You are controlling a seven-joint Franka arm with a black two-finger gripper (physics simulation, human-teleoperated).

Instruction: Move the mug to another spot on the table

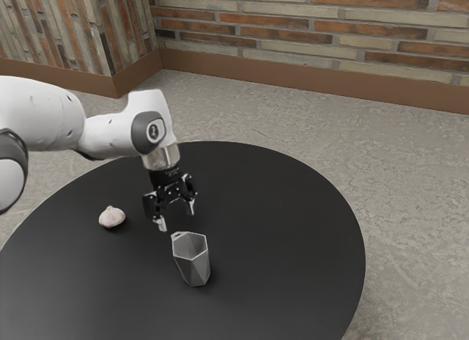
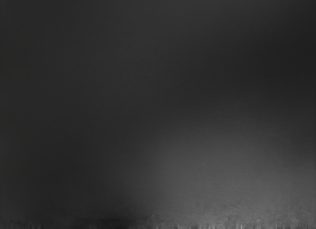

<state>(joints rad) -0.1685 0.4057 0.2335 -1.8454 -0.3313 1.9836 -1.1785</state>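
A grey faceted mug stands upright on the round black table, toward its front. My gripper hangs just behind and slightly to the exterior view's left of the mug, a little above the tabletop. Its fingers are spread apart with nothing between them, so it is open. The mug's rim sits just below the fingertips, apart from them. In the wrist view I see dark tabletop close under the hand.
A small pinkish garlic bulb lies on the table to the exterior view's left of the gripper. The table's right half is bare black surface. Beyond the table edge are a speckled floor and brick walls.
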